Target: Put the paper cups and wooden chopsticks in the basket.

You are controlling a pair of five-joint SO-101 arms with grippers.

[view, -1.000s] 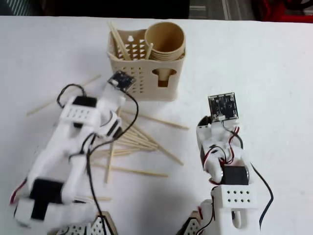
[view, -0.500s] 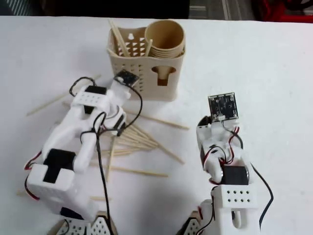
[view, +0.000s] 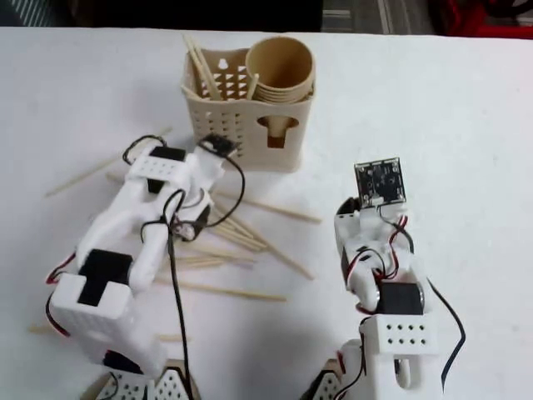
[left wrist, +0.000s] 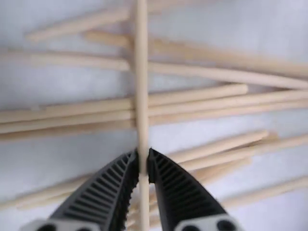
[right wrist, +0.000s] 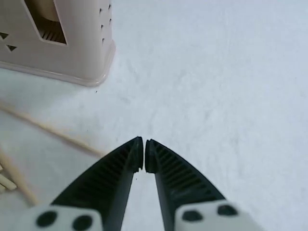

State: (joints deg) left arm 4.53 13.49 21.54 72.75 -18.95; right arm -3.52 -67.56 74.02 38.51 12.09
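One perforated plastic basket stands just ahead of the left gripper, with smooth stacked paper cups already inside. Loose chopsticks lie crossed beneath that gripper. Its ribbed jaws pinch one thin round stick, which could swivel, slip, or drag neighbours. The right gripper is closed and empty.

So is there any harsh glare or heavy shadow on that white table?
High view: the white table is evenly lit with no glare patch, just a faint shadow at the foot of the beige perforated plastic basket. Left wrist view: the pale wooden chopsticks throw thin, soft shadows. Right wrist view: a dim shadow hugs the basket's base.
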